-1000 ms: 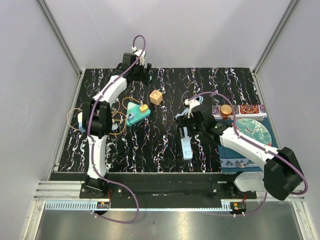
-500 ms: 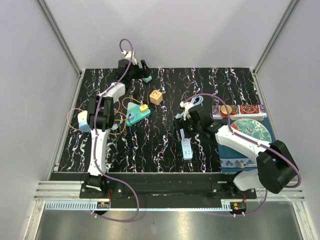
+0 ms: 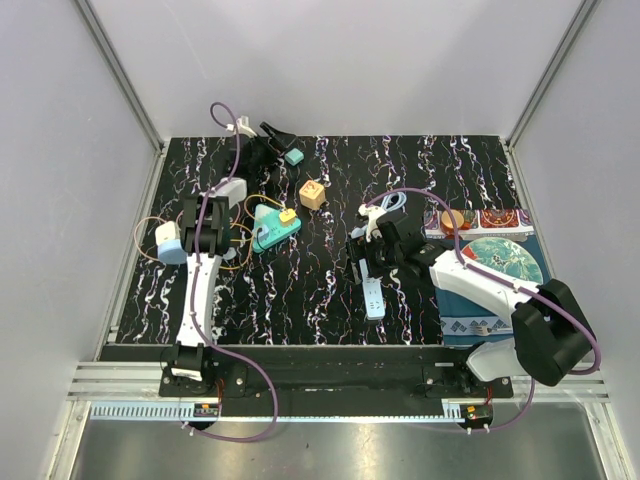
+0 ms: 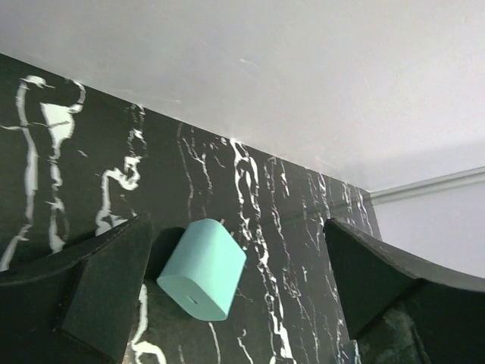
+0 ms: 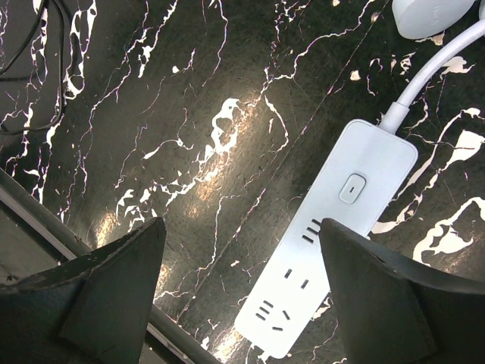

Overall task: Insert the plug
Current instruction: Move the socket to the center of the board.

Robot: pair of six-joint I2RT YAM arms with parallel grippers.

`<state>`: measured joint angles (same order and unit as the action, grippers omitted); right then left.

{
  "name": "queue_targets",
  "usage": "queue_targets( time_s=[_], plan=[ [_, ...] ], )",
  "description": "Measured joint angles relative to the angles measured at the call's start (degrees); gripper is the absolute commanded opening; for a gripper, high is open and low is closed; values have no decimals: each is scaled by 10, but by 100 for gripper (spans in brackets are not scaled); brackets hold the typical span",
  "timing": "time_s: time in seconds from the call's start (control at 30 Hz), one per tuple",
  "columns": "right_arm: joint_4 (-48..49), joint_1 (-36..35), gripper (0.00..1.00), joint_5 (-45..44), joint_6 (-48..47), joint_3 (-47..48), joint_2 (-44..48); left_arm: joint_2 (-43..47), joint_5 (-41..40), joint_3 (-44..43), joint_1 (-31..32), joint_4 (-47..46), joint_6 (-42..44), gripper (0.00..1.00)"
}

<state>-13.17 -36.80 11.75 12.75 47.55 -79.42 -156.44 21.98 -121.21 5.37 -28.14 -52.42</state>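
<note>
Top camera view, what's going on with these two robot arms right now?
The job is to push a plug into a power strip, and it has not been picked up yet. The left gripper is open at the far edge of the table, with the teal plug lying between its jaws, not gripped. The right gripper is open too, hovering over the white power strip near the middle of the table and holding nothing.

Teal plug (image 3: 294, 156) beside left gripper (image 3: 281, 141) — power strip (image 3: 374, 297) by right gripper (image 3: 362, 258)
</note>
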Motion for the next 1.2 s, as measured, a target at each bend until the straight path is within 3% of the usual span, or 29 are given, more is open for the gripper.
queue_targets(
  time_s=[0.33, 0.53, 0.8, 1.03, 1.2],
  plan=[
    [0, 0, 87, 0, 1, 0, -1, -1, 91, -1, 30, -4, -20, 91],
    [0, 0, 87, 0, 1, 0, -1, 7, 165, 52, 64, -66, -32, 88],
    [-2, 0, 87, -7, -2, 0, 7, 94, 256, 214, 97, -103, -35, 87],
    [-12, 33, 87, -38, -5, 10, 9, 182, 273, 358, 99, -120, -35, 87],
    [-16, 70, 85, -81, -2, 88, -51, 244, 271, 424, 96, -121, -33, 88]
  ],
)
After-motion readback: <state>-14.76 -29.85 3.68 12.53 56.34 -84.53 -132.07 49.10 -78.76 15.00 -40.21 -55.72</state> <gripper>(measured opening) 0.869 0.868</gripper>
